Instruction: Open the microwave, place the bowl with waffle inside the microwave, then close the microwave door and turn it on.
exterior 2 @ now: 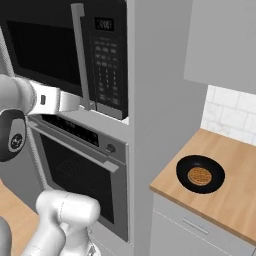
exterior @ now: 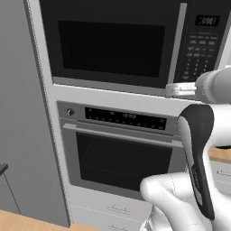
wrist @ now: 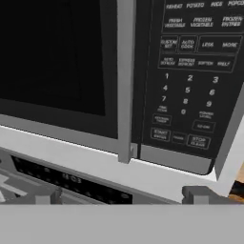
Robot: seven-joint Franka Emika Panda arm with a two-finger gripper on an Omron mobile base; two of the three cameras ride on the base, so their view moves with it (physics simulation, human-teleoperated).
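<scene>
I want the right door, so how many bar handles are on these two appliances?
2: a vertical handle on the microwave door, and a horizontal handle across the oven door below.

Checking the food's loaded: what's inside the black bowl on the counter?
A round golden waffle lies inside the bowl. Anything beneath the waffle is hidden.

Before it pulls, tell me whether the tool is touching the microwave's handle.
Apart. In the hand view both fingertips sit wide, below the handle, whose lower end stands clear between them. The tool is open.
</scene>
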